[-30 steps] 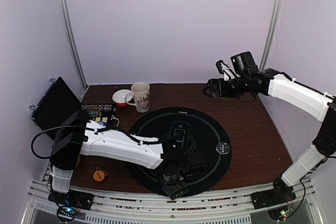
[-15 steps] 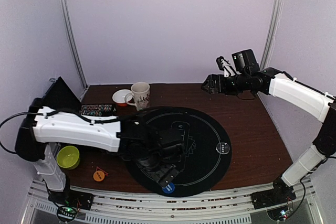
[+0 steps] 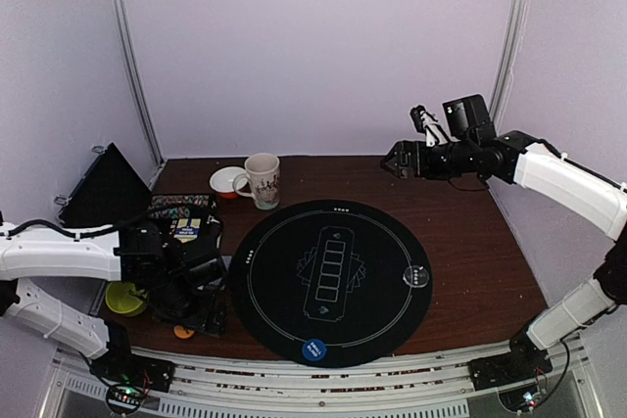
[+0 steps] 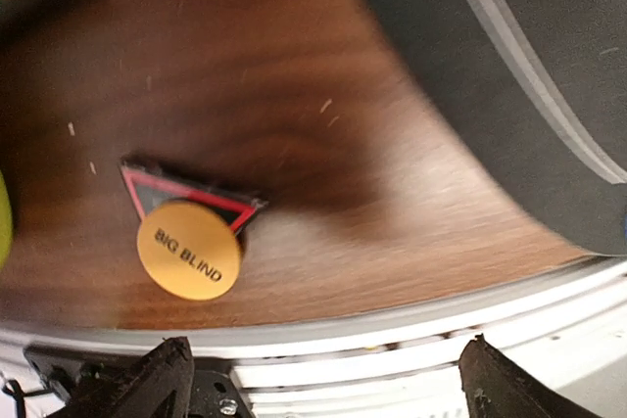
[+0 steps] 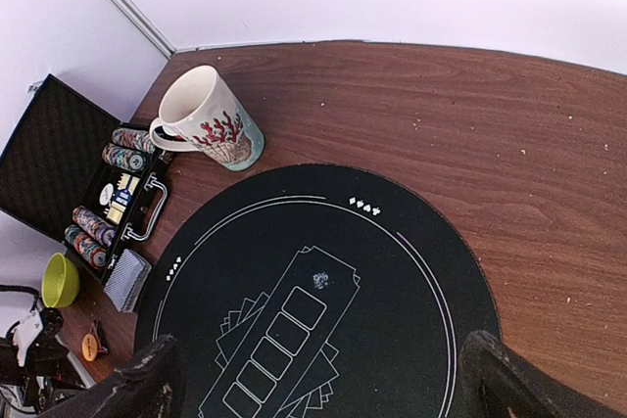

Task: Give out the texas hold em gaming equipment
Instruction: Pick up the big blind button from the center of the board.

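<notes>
While the left gripper (image 4: 328,379) is hanging over the table's (image 4: 323,144) near left corner with its fingers (image 4: 157,384) spread wide and nothing between them, the orange disc (image 4: 188,249) is lying flat just ahead, off toward the finger at the left of the wrist view, and is half covering a red-edged triangle (image 4: 186,193). Being round, it is offering no long axis to line up with. The left arm is sitting far nearer this disc than the right. Further out, the blue disc (image 3: 313,348) is resting on the mat's (image 3: 382,242) near rim and the clear disc (image 3: 418,276) on its right rim. Farthest, the right gripper (image 3: 397,161) is hovering high, also spread and empty. 1 second back the left arm was stretching over the mat's near edge; now it is sitting back at the left, with the blue disc newly showing.
</notes>
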You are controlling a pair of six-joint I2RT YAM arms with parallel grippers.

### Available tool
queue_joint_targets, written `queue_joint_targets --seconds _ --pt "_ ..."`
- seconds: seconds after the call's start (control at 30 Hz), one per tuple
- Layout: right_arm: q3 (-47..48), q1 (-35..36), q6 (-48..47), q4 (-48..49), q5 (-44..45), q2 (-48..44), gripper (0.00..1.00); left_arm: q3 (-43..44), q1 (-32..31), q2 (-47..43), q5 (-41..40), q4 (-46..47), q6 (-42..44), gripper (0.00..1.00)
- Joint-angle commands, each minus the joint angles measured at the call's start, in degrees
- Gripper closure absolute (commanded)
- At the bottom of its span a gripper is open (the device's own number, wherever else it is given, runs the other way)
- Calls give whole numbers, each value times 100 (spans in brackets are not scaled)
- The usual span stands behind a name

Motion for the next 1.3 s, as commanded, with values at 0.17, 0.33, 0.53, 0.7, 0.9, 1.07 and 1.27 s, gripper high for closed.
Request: queue_joint_targets --seconds 0.17,0.33,0.53,0.7,0.9,1.07,1.27 --pt "53 31 -108 -88 26 55 0 -410 810 240 -508 157 -303 2" --pt "54 31 -144 -96 98 27 0 -994 1188 -128 -71 804 -41 2" --pt "112 32 -154 -105 99 87 0 -1470 1539 -262 218 1173 232 3" --pt "152 31 -179 -141 99 144 0 -1483 1715 -174 250 1508 496 10" --pt "182 36 -210 -162 177 136 0 -1469 1725 3 346 1410 616 18" --pt "204 29 -226 -183 180 169 0 -1392 1726 -161 234 983 548 21" --pt "251 28 -231 -209 143 219 0 -1416 1725 -383 267 742 513 31"
